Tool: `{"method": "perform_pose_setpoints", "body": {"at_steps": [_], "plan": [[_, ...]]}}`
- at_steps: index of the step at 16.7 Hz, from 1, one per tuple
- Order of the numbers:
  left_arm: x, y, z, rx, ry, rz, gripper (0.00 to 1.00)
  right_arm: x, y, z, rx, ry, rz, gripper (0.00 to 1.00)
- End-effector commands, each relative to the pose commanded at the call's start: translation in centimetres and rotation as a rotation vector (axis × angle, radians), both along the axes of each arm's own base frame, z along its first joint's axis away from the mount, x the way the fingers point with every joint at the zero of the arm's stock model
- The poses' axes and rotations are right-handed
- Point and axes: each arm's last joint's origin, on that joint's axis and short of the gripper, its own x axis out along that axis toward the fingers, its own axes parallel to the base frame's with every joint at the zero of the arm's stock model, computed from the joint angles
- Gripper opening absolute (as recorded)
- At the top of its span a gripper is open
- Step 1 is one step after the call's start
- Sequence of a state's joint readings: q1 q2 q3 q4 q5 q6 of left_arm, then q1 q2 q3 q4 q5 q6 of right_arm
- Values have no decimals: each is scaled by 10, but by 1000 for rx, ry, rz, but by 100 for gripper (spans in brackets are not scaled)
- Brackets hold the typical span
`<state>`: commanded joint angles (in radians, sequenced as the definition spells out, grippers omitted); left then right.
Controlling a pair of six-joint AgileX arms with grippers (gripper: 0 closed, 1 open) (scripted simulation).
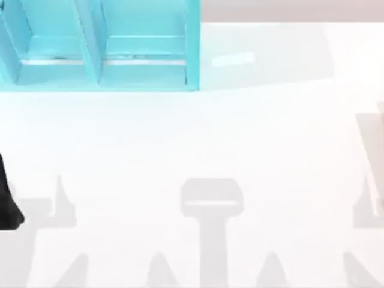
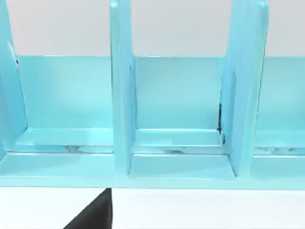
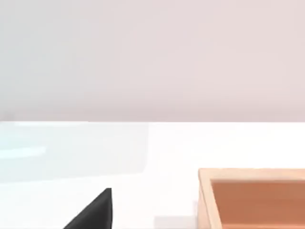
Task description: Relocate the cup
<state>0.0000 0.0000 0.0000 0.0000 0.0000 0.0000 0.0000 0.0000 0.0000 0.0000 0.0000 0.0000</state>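
Note:
The cup is out of view. A dark part of my left arm [image 1: 8, 201] juts in at the table's left edge in the top view. In the left wrist view a black tip of my left gripper [image 2: 93, 214] sits low over the white table, facing a cyan shelf unit [image 2: 122, 95] with nothing in its compartments. In the right wrist view a black tip of my right gripper [image 3: 93, 212] hangs over the bare table. Nothing is seen held by either one.
The cyan shelf unit [image 1: 102, 54] stands at the back left of the table, split by upright dividers. An open orange-brown wooden box [image 3: 252, 195] rests on the table in the right wrist view. Arm shadows fall along the table's front.

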Motion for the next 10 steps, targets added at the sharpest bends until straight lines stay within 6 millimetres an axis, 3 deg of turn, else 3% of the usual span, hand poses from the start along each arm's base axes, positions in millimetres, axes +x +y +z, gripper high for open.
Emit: {"method": "perform_pose_setpoints", "body": {"at_steps": [5,10], "plan": [[0,1,10,11,63,5,100,0,0,0,0,0,0,100],[15,5,55,43,346,29,100,0,0,0,0,0,0,100]]}}
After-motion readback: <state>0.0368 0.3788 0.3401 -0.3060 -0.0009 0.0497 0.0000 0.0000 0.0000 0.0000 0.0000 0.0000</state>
